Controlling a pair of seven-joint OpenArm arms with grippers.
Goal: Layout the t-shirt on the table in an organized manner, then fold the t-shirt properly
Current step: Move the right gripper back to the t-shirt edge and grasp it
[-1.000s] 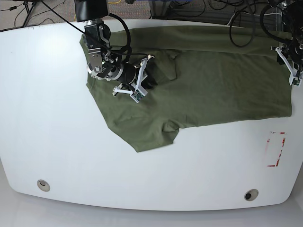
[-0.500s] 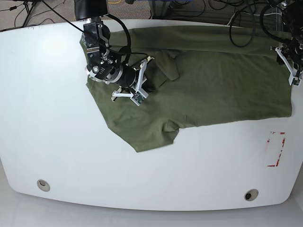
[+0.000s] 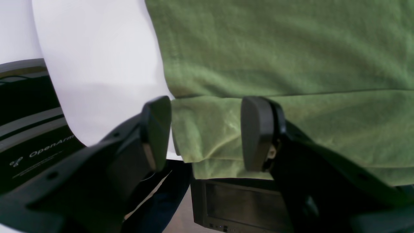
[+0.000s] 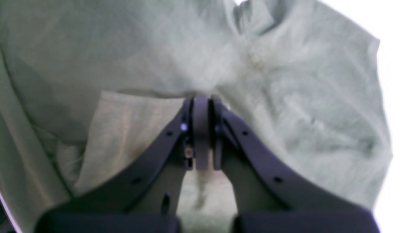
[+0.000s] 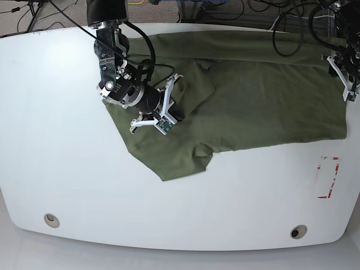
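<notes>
While the olive-green t-shirt (image 5: 247, 95) lay spread across the far half of the white table (image 5: 67, 169), the right gripper (image 5: 179, 107), on the left, had its jaws pressed together on a fold of the cloth. At the far right edge, the left gripper (image 3: 205, 132) stood with jaws apart astride the shirt's hem.

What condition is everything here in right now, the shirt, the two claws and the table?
t-shirt: spread out, wrinkled, one part bunched and pinched.
right gripper: shut on the t-shirt.
left gripper: open, fabric edge between its fingers.
table: white, partly covered by the t-shirt.
</notes>
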